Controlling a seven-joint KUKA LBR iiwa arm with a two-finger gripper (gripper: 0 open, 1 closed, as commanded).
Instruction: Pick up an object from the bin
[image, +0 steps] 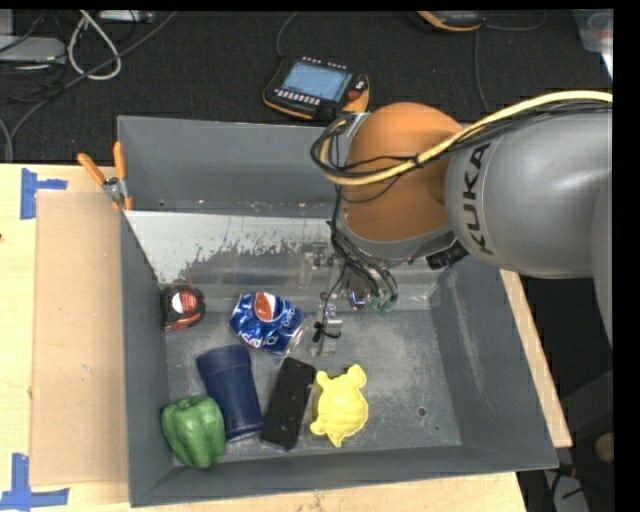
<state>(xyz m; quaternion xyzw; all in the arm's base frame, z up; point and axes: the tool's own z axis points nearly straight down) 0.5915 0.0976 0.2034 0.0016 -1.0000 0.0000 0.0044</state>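
My gripper (326, 328) hangs below the arm's orange cover, near the middle of the bin. It is just right of a crushed blue soda can (264, 322) and above the top end of a black flat bar (289, 402). A yellow soft toy (340, 404) lies right of the bar, a little nearer the front than the gripper. I see nothing held in the gripper.
A dark blue cup (230, 390) lies on its side left of the black bar. A green pepper (194, 432) sits in the front left corner. A red and black tape measure (183, 307) rests by the left wall. The bin's right half has bare floor.
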